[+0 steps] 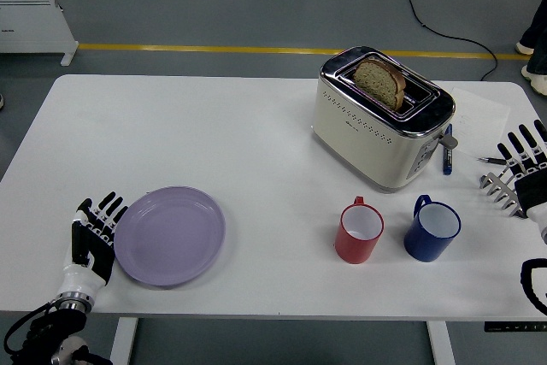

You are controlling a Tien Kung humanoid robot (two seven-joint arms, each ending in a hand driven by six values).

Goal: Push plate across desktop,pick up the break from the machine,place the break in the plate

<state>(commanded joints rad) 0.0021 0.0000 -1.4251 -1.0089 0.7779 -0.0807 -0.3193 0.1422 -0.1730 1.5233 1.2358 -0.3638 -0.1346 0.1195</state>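
A lilac plate [170, 235] lies on the white table [205, 134] near its front left. My left hand [92, 232] is open, its fingers flat against the plate's left rim. A cream and chrome toaster [382, 118] stands at the back right with a slice of brown bread [379, 81] sticking up out of its slot. My right hand [528, 164] is open and empty at the table's right edge, well apart from the toaster.
A red mug [358, 231] and a blue mug [432, 228] stand in front of the toaster. A blue pen [447, 151] lies by the toaster's right side. A metal rack stands next to my right hand. A white heater [32, 4] stands on the floor at back left.
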